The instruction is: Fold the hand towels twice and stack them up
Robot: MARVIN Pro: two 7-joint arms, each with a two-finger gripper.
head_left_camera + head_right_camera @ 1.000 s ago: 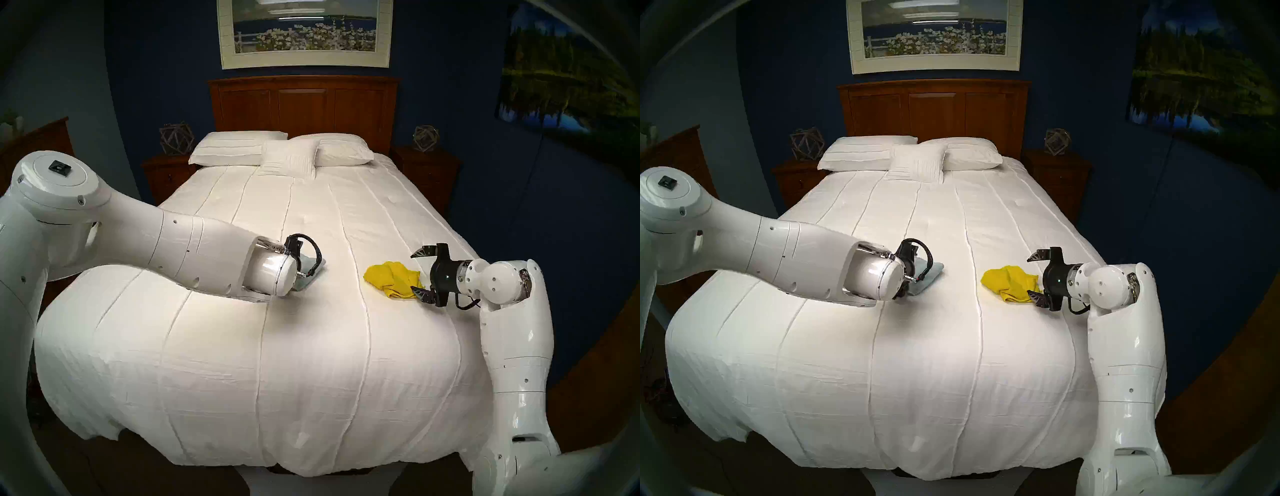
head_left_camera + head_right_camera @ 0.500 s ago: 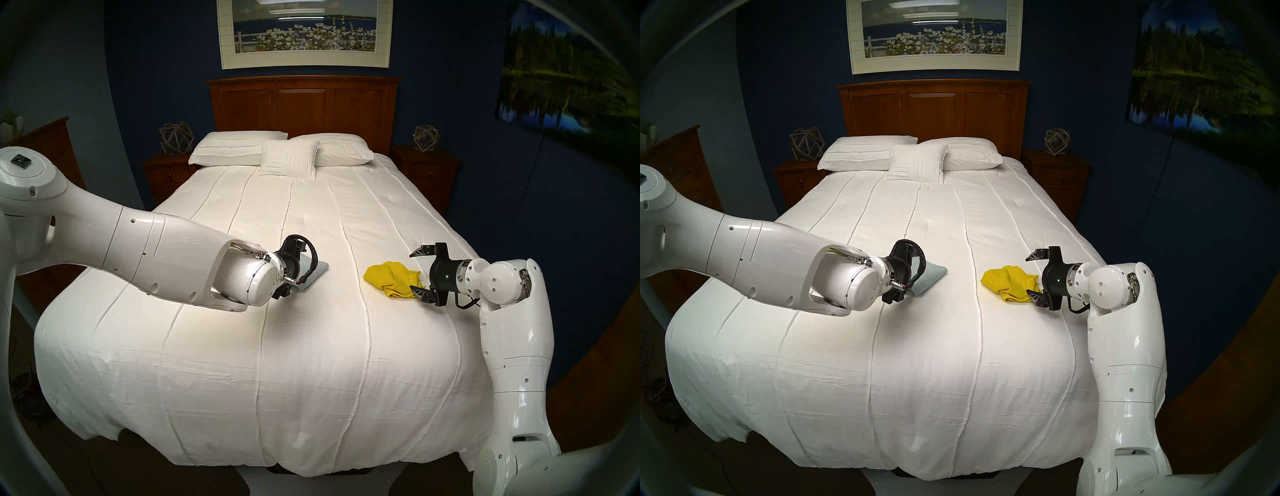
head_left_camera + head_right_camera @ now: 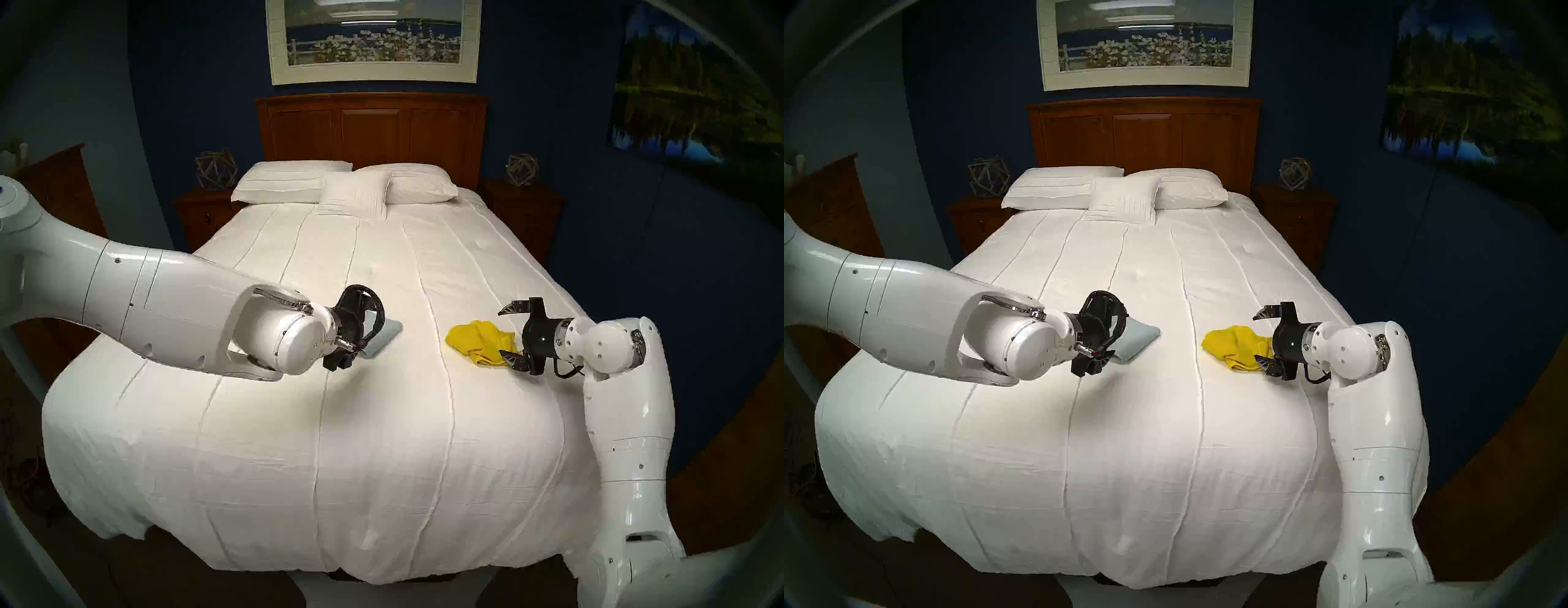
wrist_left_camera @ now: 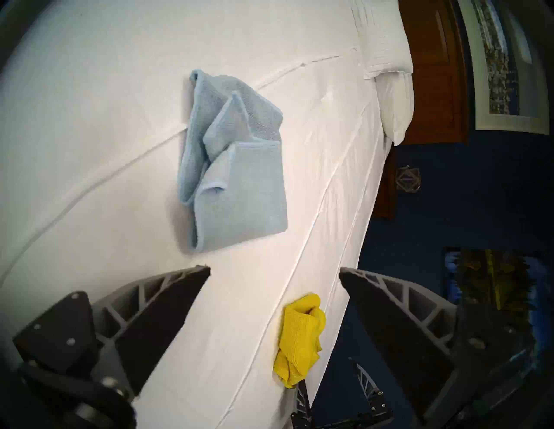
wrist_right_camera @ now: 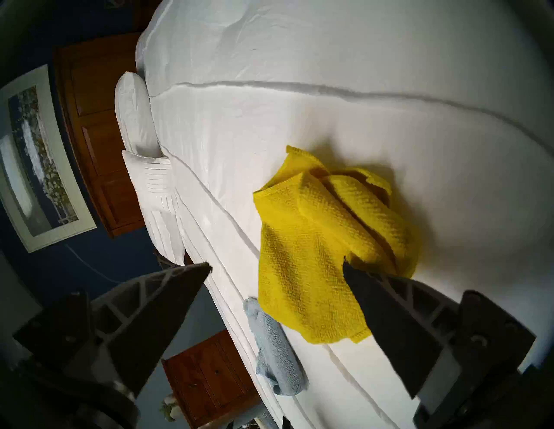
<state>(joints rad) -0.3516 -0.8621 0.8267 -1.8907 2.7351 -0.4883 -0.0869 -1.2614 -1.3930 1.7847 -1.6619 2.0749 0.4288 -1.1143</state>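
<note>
The 2 hand towels lay on the white quilt (image 3: pixel 382 424), well apart from each other, and neither was stacked. The light blue towel (image 4: pixel 236 167) was roughly folded, with loose flaps on one side, and it lay straight ahead of the left gripper (image 4: pixel 274 271), beyond the fingertips and not touching them. The jaws of this gripper stood wide apart and held nothing. The yellow towel (image 5: pixel 323 248) was a crumpled heap with no clear long axis, and it lay directly in front of the right gripper (image 5: pixel 277 266), whose jaws were also wide apart and empty. In the right wrist view 1 fingertip (image 5: pixel 353 272) stood before the near part of the cloth; I cannot tell if it touched it. In the head view the yellow towel (image 3: pixel 481 342) was just beside the right gripper (image 3: pixel 511 335) and far from the left one, so I judge the right arm was the nearer one to unfold and fold it.
</note>
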